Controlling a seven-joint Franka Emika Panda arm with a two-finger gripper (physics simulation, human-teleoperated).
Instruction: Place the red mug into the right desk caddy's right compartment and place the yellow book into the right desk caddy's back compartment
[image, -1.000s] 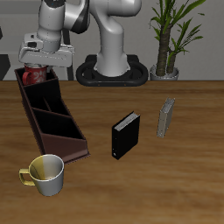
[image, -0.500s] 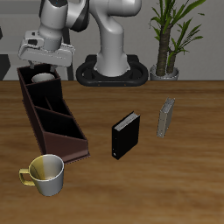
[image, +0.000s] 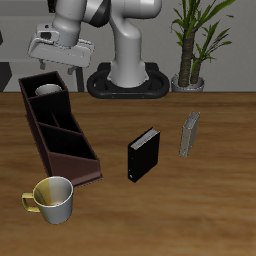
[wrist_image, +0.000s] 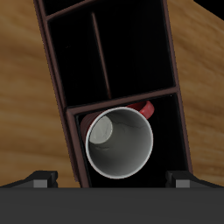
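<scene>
Sitting along the bench (image: 215, 215) edge, the caddy (image: 72, 152) runs lengthwise from the plant-side back toward the front; mug (image: 47, 90) is already seated in its rearmost section, handle just showing red in the wrist view (wrist_image: 146, 109). Middle section of the caddy (image: 50, 116) is bare.

End effector (image: 60, 55) hangs directly above that mug, clear of it, holding nothing. Jaws look spread wide in the wrist view: left pad sits outside the caddy wall, right one over the caddy just inside its right wall.

Next target, I'd say: the book (image: 189, 135). It stands upright on the bench well away from the caddy, across from its middle, past the black book (image: 144, 154). A broad face points toward the caddy, roughly; long axis vertical. So the move turns on a long traverse away from the caddy, then squeezing across the book's thin dimension.

Yellow-and-white mug (image: 52, 198) sits just off the caddy's front end, out of the path.
</scene>
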